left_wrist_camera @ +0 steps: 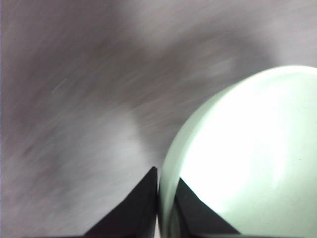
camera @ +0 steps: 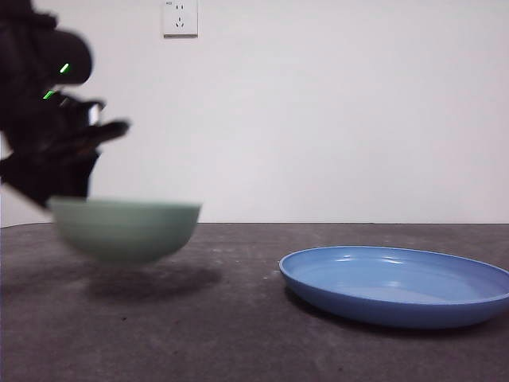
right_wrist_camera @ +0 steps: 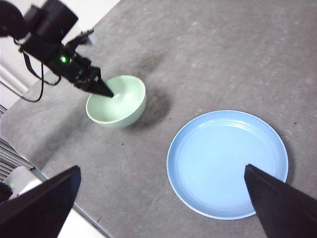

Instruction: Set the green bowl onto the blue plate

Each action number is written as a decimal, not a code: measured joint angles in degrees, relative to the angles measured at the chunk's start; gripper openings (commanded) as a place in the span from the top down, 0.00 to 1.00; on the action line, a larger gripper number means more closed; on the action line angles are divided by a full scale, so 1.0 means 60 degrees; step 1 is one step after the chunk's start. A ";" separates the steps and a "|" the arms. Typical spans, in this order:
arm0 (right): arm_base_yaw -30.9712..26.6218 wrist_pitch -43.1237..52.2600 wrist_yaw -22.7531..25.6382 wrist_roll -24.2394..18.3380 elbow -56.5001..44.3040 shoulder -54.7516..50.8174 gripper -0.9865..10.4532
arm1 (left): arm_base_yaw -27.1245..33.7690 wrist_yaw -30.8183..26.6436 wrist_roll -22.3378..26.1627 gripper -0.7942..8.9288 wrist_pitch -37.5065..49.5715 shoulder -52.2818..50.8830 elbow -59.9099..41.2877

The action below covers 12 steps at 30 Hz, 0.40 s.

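We see the glossy blue round plate (camera: 395, 285) lying near on the grey table (camera: 238, 334). Farther off, our left gripper (right_wrist_camera: 106, 92) pinches the rim of the pale mint-green bowl (camera: 126, 229), lifted clear (for carrying over). Our right gripper (right_wrist_camera: 163, 198) waits spread wide above.

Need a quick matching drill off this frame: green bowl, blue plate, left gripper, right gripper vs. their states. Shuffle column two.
Column 1:
1. green bowl
2. blue plate
3. left gripper
4. right gripper

Column 2:
A. jaws wide apart, holding nothing
B. lifted off the table
C. clamped on a bowl rim
D. lying bare on the table

Pairs: 1-B, 2-D, 3-C, 4-A
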 measured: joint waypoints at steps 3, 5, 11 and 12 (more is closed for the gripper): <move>0.0000 0.0000 0.0000 0.0000 0.0000 0.0000 0.39 | -0.0557 0.0000 -0.0117 0.90 -0.0259 0.0000 0.0911; 0.0000 0.0000 0.0000 0.0000 0.0000 0.0000 0.39 | -0.0962 0.0000 -0.0222 0.90 -0.0259 0.0029 0.1450; 0.0000 0.0004 0.0000 0.0000 0.0000 0.0000 0.39 | -0.2069 0.0004 -0.0543 0.90 -0.0266 0.0940 0.3085; 0.0000 0.0000 0.0000 0.0000 0.0000 0.0000 0.39 | -0.2240 0.0004 -0.0586 0.90 -0.0270 0.1140 0.3279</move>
